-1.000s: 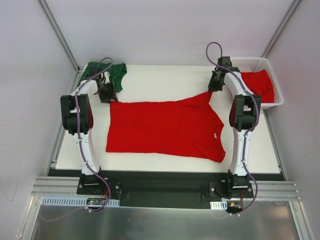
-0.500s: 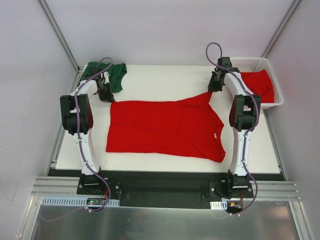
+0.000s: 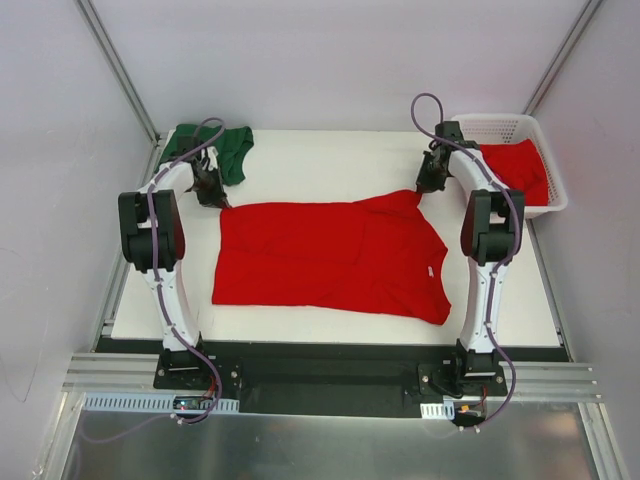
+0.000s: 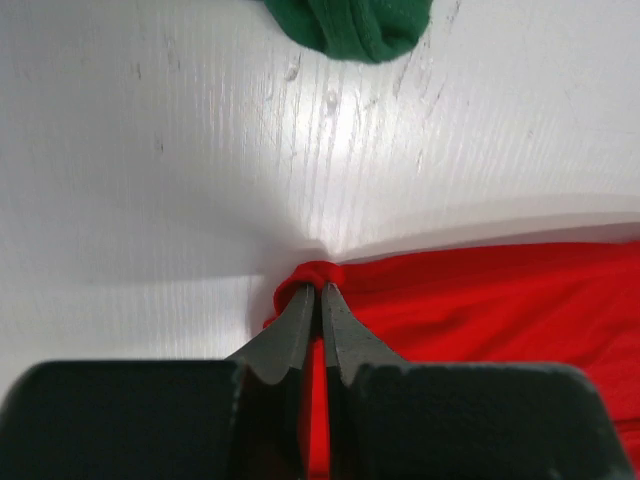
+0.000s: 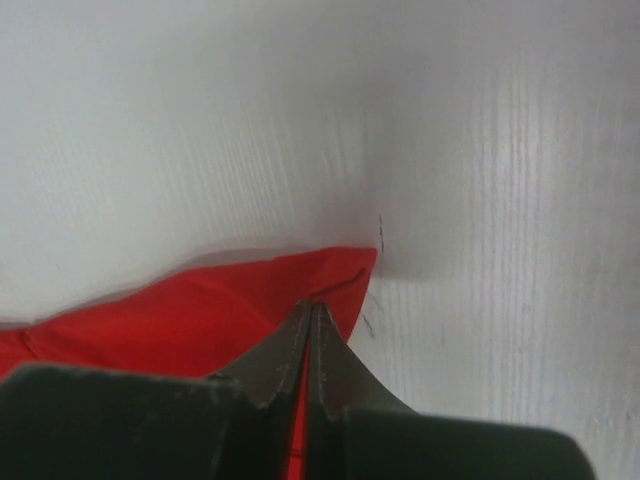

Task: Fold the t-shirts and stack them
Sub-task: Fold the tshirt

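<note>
Green tee (image 3: pixel 212 148) first, bunched up in the far left corner of the white table (image 3: pixel 320 160), right by the edge. Just in front of it, the left gripper (image 3: pixel 213 192) is down at the far left corner of the big red tee (image 3: pixel 330 255). The left wrist view shows its jaws clenched on a little gathered nub of that red cloth, tips basically meeting with the fabric squeezed between them. The red tee itself lies spread mostly flat across the middle of the table, near edge fairly straight, a few soft wrinkles in it. Over at its far right corner, the right gripper (image 3: pixel 428 185) is pinched closed on the cloth too, and the fabric is drawn up into a point toward it. From the right wrist view you can see the tips nipping the red edge just inside the corner. Past that arm, a white lattice basket (image 3: pixel 500 120) sits at the far right corner with a second red tee (image 3: pixel 518 168) crumpled inside it.
</note>
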Available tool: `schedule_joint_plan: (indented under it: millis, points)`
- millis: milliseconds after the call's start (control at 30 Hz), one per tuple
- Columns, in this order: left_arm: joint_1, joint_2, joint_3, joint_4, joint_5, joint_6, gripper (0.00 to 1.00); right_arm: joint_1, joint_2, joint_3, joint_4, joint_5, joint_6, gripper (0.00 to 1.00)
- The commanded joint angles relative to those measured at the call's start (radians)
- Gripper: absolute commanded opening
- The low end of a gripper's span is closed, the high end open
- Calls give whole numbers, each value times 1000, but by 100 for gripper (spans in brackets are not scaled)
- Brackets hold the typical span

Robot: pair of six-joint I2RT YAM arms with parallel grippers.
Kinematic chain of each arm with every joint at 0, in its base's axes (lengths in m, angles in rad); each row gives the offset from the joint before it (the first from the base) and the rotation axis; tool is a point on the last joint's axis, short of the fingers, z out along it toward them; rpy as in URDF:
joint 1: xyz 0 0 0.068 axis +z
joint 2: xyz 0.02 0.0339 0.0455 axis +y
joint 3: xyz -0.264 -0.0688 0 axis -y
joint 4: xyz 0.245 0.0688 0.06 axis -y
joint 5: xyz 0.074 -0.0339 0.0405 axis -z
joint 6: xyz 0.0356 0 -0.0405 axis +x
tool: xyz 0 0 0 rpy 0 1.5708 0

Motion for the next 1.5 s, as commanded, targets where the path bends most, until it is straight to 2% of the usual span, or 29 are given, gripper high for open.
schedule_joint_plan:
  millis: [0,433,800,933,1133,1467]
  points:
    - [6,-139,-45,-31,-27,-14,0,-5,-158,-60,24,28,-6,1]
    - [8,-383,-188,-63,-15,-32,0,-7,-402,-292,46,63,2,1]
    - [6,-656,-386,-112,-85,-36,0,-5,-626,-510,51,57,22,1]
    - [6,-711,-421,-134,-105,-31,0,-5,-716,-582,38,66,26,1]
    - [8,-750,-450,-149,-125,-25,0,-10,-839,-639,-18,160,8,1]
    - [6,-820,-495,-183,-174,-17,0,-11,-1011,-708,-112,144,12,1]
